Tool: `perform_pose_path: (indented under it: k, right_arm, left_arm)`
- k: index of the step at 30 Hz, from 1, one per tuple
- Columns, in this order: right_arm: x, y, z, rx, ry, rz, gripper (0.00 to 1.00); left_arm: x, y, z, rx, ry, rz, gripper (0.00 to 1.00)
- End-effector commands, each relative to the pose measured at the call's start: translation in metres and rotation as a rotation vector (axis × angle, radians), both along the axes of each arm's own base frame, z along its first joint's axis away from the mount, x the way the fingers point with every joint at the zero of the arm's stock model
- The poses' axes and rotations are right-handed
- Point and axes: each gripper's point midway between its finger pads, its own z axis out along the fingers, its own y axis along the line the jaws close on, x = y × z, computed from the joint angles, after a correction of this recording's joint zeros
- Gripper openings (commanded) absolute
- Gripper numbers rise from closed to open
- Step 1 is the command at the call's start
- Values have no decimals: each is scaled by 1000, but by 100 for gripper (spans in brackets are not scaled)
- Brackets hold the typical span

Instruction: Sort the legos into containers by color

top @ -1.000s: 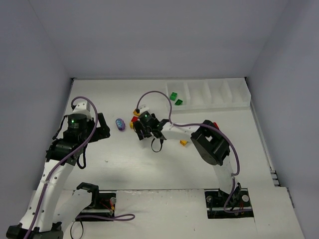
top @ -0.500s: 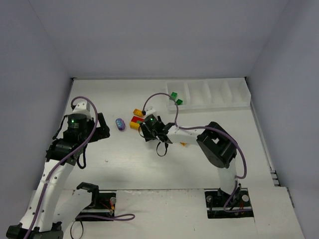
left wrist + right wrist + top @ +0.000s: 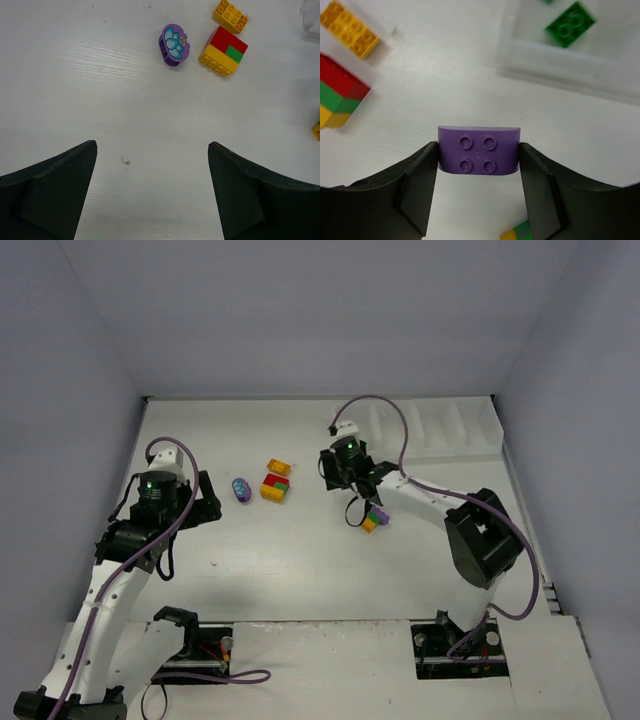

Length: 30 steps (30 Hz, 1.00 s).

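My right gripper (image 3: 479, 150) is shut on a purple lego brick (image 3: 479, 156), held above the table just short of the white tray of containers (image 3: 555, 60). A green brick (image 3: 570, 24) lies in the tray's nearest compartment. In the top view the right gripper (image 3: 343, 468) hides the purple brick. On the table lie an orange brick (image 3: 278, 468), a red-green-yellow clump (image 3: 274, 488), a purple flower piece (image 3: 241, 490) and a small purple-green-yellow clump (image 3: 374, 520). My left gripper (image 3: 152, 145) is open over bare table, short of the flower piece (image 3: 174, 44).
The tray (image 3: 450, 448) runs along the back right, against the wall. Grey walls close in the table on three sides. The right arm's purple cable (image 3: 390, 415) loops over the tray's left end.
The right gripper has shut on the purple brick beside the clump, then carried it right and back to the tray's left end. The left arm has stayed put.
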Motion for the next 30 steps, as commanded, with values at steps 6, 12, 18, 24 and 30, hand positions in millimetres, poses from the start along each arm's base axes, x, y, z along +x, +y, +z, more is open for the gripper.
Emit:
perform_pose_path:
  k: [6, 12, 18, 24, 30]
  right_arm:
    - [93, -127, 103, 102, -227, -334, 0]
    - [156, -182, 99, 136, -239, -473, 4]
    - [191, -182, 71, 146, -198, -461, 21]
    - [208, -178, 63, 138, -198, -446, 68]
    - [207, -165, 99, 156, -251, -362, 88]
  left_arm:
    - [7, -5, 10, -32, -44, 1, 86]
    - [5, -3, 7, -29, -37, 10, 86]
    - [5, 0, 6, -15, -32, 21, 86]
    - [7, 1, 4, -8, -26, 27, 86]
    - [19, -3, 0, -13, -8, 20, 86]
